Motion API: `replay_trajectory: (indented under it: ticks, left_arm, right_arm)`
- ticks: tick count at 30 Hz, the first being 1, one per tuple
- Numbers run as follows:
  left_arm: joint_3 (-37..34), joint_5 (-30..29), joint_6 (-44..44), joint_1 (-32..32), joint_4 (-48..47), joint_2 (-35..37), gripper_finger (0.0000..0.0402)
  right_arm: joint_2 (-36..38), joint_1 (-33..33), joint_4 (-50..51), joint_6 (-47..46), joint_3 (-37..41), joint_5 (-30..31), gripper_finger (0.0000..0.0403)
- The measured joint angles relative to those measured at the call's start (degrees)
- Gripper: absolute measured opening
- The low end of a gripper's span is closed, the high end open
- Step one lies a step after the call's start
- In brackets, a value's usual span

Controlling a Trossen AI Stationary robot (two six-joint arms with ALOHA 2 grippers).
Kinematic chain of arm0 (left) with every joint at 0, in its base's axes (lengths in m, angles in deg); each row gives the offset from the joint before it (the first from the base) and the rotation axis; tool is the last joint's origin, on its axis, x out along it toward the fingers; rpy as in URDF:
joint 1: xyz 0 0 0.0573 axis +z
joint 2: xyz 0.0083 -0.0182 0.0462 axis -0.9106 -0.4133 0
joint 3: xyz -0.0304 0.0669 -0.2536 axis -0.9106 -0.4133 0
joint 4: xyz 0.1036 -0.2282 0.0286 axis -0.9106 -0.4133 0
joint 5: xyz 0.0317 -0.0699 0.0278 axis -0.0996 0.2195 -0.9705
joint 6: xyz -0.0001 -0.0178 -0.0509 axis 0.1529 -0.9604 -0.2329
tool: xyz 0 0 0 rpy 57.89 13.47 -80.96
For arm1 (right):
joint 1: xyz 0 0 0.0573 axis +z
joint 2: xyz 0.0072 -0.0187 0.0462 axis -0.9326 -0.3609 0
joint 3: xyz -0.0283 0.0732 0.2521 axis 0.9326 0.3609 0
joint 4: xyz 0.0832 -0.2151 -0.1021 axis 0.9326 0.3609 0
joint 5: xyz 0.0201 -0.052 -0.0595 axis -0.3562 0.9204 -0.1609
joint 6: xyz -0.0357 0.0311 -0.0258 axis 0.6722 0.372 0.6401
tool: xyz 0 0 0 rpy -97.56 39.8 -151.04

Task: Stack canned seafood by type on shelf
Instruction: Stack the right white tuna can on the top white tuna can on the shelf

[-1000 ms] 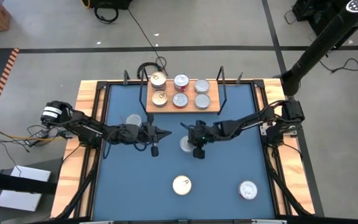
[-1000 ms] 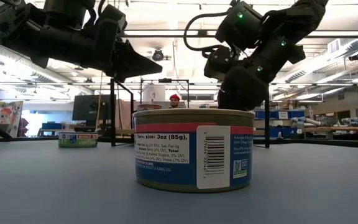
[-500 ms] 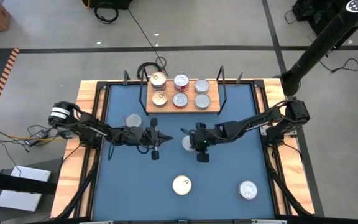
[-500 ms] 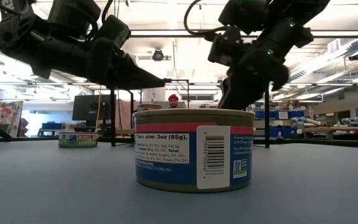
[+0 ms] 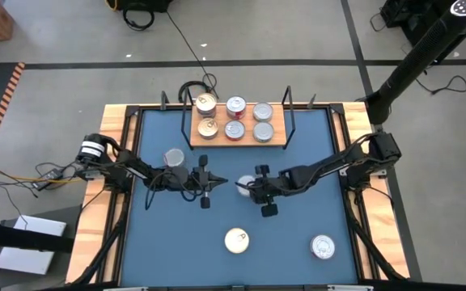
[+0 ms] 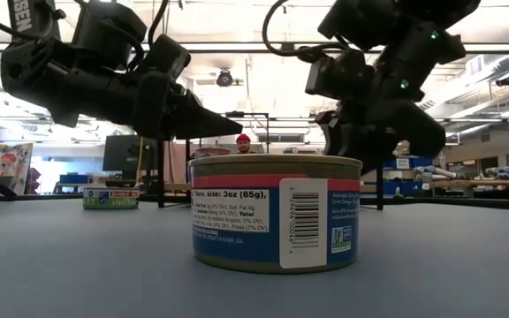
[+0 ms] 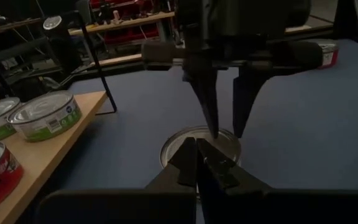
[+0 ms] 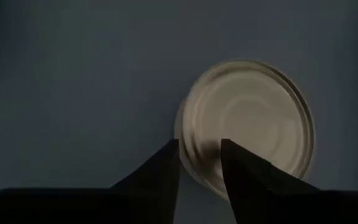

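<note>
Right fingers lower; label "3oz (85g)"

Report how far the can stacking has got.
Done: six cans sit on the shelf in two rows, none stacked yet. In hand: the right gripper, open, hangs over a silver can at mid-table, not gripping it; the left gripper, shut, points at the same can. Left: that can, plus three more on the blue table, near the left arm and at the front.
</note>
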Motion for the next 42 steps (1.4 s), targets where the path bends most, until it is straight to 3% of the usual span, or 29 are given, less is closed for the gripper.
replay_trajectory:
  ticks: [9,20,33,42]
  left_arm:
    - [0.09,-0.04,0.17,0.00,0.59,-0.06,0.0004]
    - [0.09,-0.22,0.17,0.00,0.52,-0.06,0.0005]
    - [0.09,-0.24,0.17,0.00,0.52,-0.06,0.0005]
    - [0.09,-0.24,0.15,0.00,0.52,-0.06,0.0005]
  right_arm:
    - [-0.81,0.14,-0.78,6.03,0.27,0.71,0.0092]
    - [-0.81,0.11,-0.78,10.22,0.35,2.56,0.0009]
    - [-0.79,-0.46,2.08,9.09,-2.97,1.46,0.0004]
    - [-0.79,-2.97,6.83,-1.12,-8.30,-4.61,0.0003]
